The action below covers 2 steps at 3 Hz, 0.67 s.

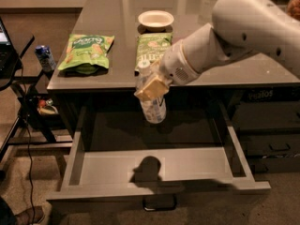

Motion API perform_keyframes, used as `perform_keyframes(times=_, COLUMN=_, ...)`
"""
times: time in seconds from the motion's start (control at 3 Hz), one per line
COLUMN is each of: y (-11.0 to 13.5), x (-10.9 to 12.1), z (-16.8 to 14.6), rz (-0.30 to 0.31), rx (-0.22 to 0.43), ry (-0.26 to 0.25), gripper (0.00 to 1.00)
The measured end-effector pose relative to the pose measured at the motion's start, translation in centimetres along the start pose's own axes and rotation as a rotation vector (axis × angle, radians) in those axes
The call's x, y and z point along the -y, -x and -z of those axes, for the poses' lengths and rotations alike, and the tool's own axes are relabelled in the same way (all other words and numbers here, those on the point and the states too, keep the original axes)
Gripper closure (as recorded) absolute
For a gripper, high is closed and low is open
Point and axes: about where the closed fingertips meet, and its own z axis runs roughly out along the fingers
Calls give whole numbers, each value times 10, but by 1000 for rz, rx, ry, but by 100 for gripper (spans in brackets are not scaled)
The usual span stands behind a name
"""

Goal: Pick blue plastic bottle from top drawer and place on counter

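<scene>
My gripper is shut on the blue plastic bottle, a small clear bottle with a white cap and a pale bluish label. It holds the bottle upright in the air above the open top drawer, just in front of the counter's front edge. The cap is above the counter top. The bottle's shadow falls on the drawer floor. The drawer's metal loop handle shows at the bottom.
On the counter lie two green snack bags and a white bowl. A short blue can stands on a side stand at the left, with cables on the floor. Closed drawers sit at the right.
</scene>
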Motion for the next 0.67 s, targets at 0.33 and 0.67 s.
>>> perform_keyframes(times=0.33, y=0, x=15, z=38, rz=-38, rx=7, ry=-46, gripper=100)
perform_keyframes(times=0.67, y=-18, x=43, z=86, rz=-94, rx=11, ry=-128, gripper=100)
